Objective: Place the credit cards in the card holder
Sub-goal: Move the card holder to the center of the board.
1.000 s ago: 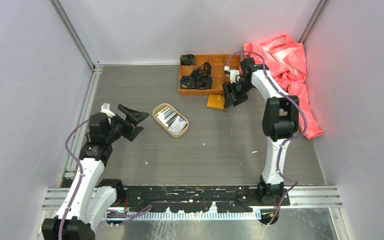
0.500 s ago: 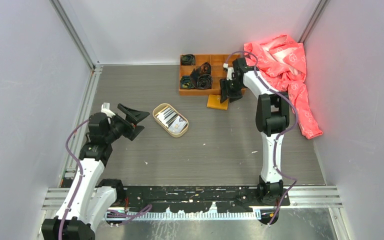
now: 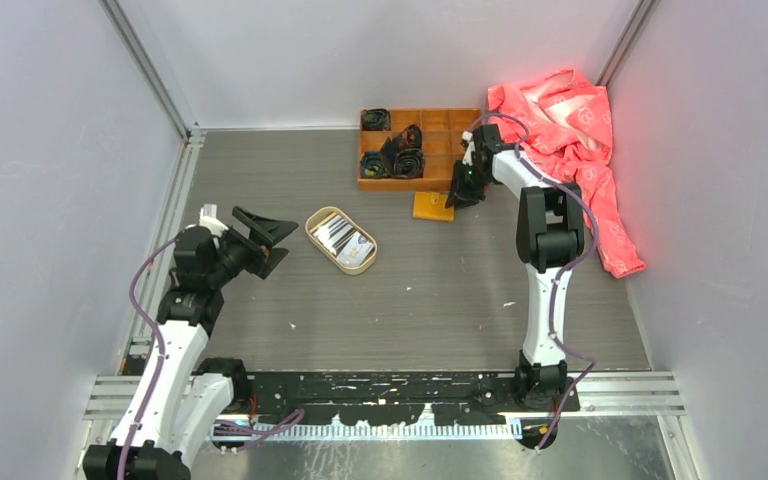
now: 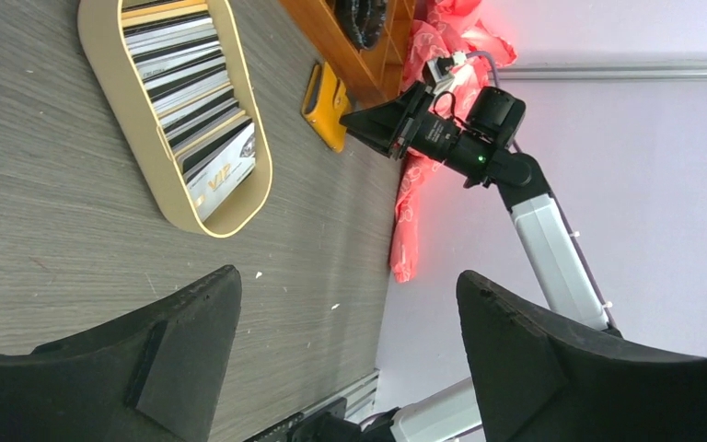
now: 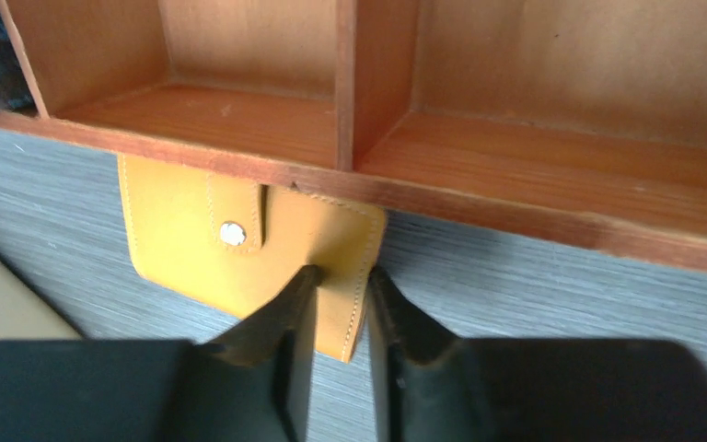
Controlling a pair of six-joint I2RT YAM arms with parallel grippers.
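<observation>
The mustard-orange card holder (image 3: 432,205) lies flat on the table, closed with a snap tab, tucked against the front of the wooden box. In the right wrist view the card holder (image 5: 239,249) has its right corner between the fingers of my right gripper (image 5: 339,276); the jaws stand narrow, one finger over the leather and one at its edge. My right gripper (image 3: 457,198) sits just right of it. The credit cards (image 3: 343,240) lie stacked in an oval tan tray (image 3: 312,222). My left gripper (image 3: 270,245) hovers wide open and empty left of the tray, which also shows in its wrist view (image 4: 101,74).
An orange wooden compartment box (image 3: 405,185) with dark rolled items stands at the back; its front wall (image 5: 534,203) is directly above the card holder. A pink cloth (image 3: 570,110) is heaped in the back right corner. Grey walls enclose the table.
My right gripper has dropped to the card holder's right edge and its jaws have narrowed around that corner. The left arm has barely moved.
</observation>
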